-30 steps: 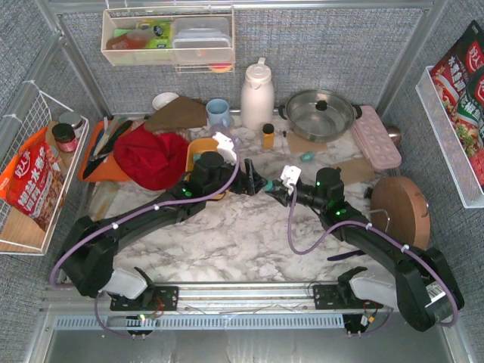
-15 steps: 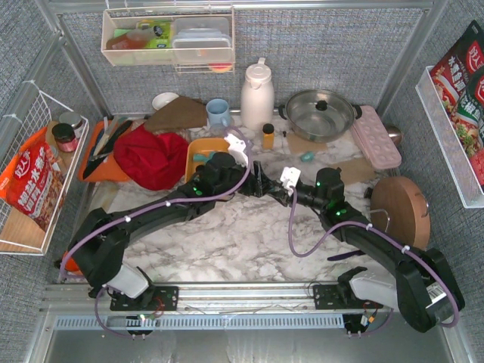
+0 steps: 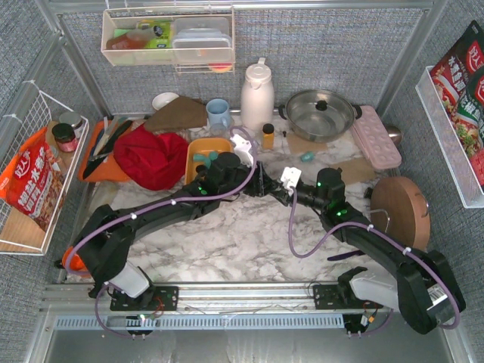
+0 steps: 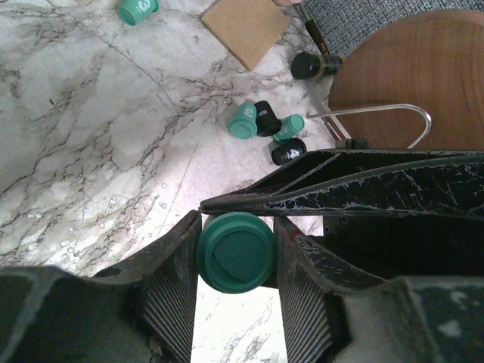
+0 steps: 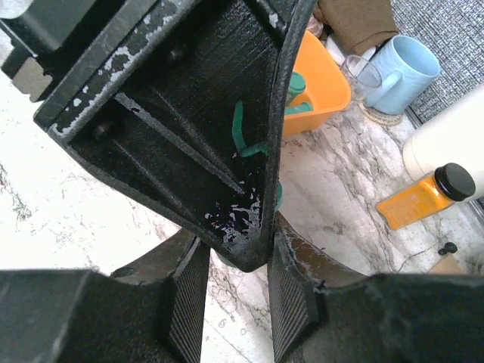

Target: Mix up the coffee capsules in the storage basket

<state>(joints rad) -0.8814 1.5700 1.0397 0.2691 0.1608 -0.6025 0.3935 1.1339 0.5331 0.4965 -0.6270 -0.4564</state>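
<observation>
Left gripper (image 4: 236, 253) clamps one teal capsule (image 4: 236, 249) just right of storage basket (image 3: 198, 148); right gripper (image 5: 238, 265) near-closed, crowding it, contents unclear. Marble (image 3: 234, 242) open lower centre. Left wrist view alone shows several loose capsules (image 4: 243, 121).

A mock kitchen counter: marble top (image 3: 242, 249), steel pot (image 3: 320, 113), white thermos (image 3: 257, 94), blue mug (image 3: 218, 112), fabric-lined walls (image 3: 325, 45).

Teal capsule (image 4: 235, 252); orange-yellow basket (image 3: 195, 151)
</observation>
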